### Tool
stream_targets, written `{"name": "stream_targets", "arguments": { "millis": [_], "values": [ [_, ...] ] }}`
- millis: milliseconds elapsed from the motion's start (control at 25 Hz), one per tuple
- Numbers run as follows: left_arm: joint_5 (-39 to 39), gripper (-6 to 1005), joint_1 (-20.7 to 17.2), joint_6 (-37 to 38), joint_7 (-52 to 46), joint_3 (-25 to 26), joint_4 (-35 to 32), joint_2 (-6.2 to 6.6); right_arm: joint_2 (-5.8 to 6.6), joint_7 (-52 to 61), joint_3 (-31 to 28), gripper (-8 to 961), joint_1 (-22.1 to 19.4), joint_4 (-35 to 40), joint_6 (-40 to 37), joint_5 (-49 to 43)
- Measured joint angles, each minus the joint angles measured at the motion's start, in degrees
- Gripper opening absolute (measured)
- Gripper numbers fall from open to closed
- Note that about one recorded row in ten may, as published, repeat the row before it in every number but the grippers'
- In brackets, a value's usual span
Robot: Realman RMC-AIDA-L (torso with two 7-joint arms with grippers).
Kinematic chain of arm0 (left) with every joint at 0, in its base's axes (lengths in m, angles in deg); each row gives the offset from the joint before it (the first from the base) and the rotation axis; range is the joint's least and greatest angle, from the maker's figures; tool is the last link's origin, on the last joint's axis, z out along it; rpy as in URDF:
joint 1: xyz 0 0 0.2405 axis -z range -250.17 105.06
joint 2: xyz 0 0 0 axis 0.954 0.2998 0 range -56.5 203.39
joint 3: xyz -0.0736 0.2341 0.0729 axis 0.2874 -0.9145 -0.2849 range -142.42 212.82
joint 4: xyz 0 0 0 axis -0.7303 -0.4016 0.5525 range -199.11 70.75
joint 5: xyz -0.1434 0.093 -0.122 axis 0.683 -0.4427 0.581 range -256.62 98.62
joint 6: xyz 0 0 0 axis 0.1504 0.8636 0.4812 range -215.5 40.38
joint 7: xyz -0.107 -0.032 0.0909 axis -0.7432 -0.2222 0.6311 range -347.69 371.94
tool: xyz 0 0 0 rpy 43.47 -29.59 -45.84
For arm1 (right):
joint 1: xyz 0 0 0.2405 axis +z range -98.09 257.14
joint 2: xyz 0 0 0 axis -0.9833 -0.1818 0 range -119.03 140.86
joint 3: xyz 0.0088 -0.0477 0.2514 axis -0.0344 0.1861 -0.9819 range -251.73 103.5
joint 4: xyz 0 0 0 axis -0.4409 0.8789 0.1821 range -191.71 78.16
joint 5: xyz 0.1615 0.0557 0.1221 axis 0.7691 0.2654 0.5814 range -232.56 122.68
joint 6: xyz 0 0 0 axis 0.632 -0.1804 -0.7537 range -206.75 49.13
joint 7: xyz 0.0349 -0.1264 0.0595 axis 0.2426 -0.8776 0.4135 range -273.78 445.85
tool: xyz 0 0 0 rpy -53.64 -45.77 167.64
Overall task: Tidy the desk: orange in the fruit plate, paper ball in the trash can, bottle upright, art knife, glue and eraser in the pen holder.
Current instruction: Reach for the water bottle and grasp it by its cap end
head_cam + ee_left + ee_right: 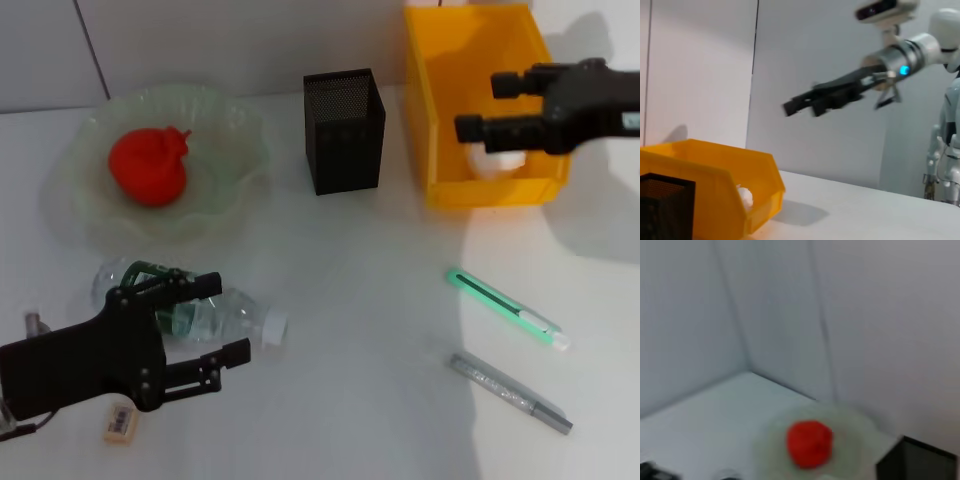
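Observation:
The orange (148, 166) rests in the pale green fruit plate (232, 150) at the back left. On the table in front of the plate the bottle (245, 316) lies on its side, cap toward the right. My left gripper (224, 320) is open above the bottle. Above the yellow trash can (490, 192) my right gripper (483, 107) hangs open with nothing in it. The paper ball (497, 161) lies inside the can. The black mesh pen holder (343, 130) stands between plate and can. The small eraser (120, 423) lies by my left arm.
A green art knife (505, 309) and a grey glue stick (510, 393) lie on the table at the front right. The left wrist view shows the trash can (715, 200), the paper ball (745, 196) and the right gripper (801, 104) above them. A wall runs behind the table.

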Motion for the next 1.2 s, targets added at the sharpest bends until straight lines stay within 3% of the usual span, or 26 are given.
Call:
{"name": "stream_targets", "arguments": {
  "millis": [160, 240, 280, 360, 400, 440, 520, 560, 600, 680, 920, 1120, 1200],
  "values": [
    [-0.05, 732, 0.34, -0.41, -1.07, 0.04, -0.9, 0.59, -0.05, -11.26, -3.92, 810, -4.26, -6.47, -5.12, 4.68],
    [-1.52, 731, 0.85, -1.81, -3.3, -0.25, -4.11, 0.76, 0.88, -27.57, -12.69, 810, -6.14, -23.83, -15.59, 7.36],
    [-3.82, 730, 1.07, -3.25, -5.35, -0.35, -6.63, 0.55, 0.88, -27.57, -12.69, 811, -6.14, -23.83, -15.59, 7.36],
    [-6.58, 728, 1.39, -4.74, -7.61, -0.42, -9.28, 0.19, 2.56, -35.05, -17.93, 811, -6.03, -33.73, -22.07, 6.13],
    [-14.5, 727, 2.38, -7.88, -12.98, -0.49, -15.06, -1.04, 3.79, -39.17, -20.55, 811, -6.14, -38.67, -24.99, 5.03],
    [-14.5, 726, 2.38, -7.88, -12.98, -0.49, -15.06, -1.04, 3.79, -39.17, -20.55, 811, -6.14, -38.67, -24.99, 5.03],
    [-24.46, 724, 4.48, -10.38, -18.17, -1.42, -21.34, -2.39, 5.6, -44.88, -23.89, 811, -6.7, -45.57, -28.75, 3.71],
    [-26.81, 724, 5.3, -10.82, -19.44, -2.25, -22.25, -2.47, 6.39, -46.76, -24.77, 811, -7.24, -48.02, -30.07, 3.19],
    [-32.54, 723, 8.51, -12.17, -24.05, -6.0, -24.27, -2.48, 7.66, -48.15, -25.42, 810, -8.23, -50.69, -31.52, 1.81],
    [-34.53, 721, 9.9, -12.76, -25.81, -7.71, -24.82, -2.46, 8.26, -48.19, -25.49, 810, -9.22, -51.41, -31.76, -0.06],
    [-41.62, 716, 14.2, -14.91, -31.87, -16.7, -30.37, -2.64, 7.79, -47.95, -25.56, 811, -10.48, -52.05, -31.56, -2.46],
    [-44.25, 711, 16.36, -15.14, -32.94, -18.92, -31.3, -2.69, 7.07, -47.99, -25.69, 811, -9.98, -52.59, -31.45, -4.68],
    [-48.82, 709, 19.3, -15.0, -33.92, -20.34, -30.96, -2.9, 6.73, -47.99, -25.61, 811, -9.37, -52.72, -31.41, -4.95]
  ]
}}
